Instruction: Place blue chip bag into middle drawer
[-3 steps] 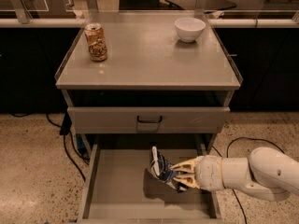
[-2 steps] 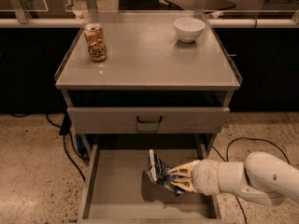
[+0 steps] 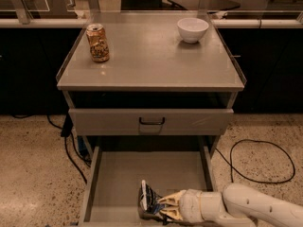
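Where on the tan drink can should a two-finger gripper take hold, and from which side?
Grip the tan drink can across its mid-body, coming level from the front. It stands upright on the cabinet top with bare surface on both sides, so the jaws likely fit around its round wall. The gripper is low in the middle drawer, shut on the blue chip bag.
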Tool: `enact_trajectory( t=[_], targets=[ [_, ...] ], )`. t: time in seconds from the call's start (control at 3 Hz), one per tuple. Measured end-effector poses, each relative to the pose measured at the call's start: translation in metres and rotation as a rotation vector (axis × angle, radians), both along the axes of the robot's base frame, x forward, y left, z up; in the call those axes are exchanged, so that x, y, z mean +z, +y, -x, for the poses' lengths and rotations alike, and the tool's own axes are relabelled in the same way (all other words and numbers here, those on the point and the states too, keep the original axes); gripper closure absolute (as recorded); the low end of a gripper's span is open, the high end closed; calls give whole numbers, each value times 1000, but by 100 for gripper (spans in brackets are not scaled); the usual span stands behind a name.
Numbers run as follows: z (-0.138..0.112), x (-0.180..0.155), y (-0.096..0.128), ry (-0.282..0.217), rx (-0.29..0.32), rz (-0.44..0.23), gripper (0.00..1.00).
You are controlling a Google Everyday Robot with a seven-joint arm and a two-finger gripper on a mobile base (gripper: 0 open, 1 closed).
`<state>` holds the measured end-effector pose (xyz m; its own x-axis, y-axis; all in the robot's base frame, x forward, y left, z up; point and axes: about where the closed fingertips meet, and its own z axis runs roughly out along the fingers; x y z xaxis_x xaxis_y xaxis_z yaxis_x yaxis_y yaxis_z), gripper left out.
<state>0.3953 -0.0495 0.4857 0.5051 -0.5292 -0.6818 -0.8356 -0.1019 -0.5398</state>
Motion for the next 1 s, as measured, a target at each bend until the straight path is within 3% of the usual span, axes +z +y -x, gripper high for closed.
enact_trajectory(
  t=[0.33,1.0],
  targets=[
    [8,-72,27,-19,-15,52,100],
    [8,-59,32,-43,-7,49,100]
  ],
)
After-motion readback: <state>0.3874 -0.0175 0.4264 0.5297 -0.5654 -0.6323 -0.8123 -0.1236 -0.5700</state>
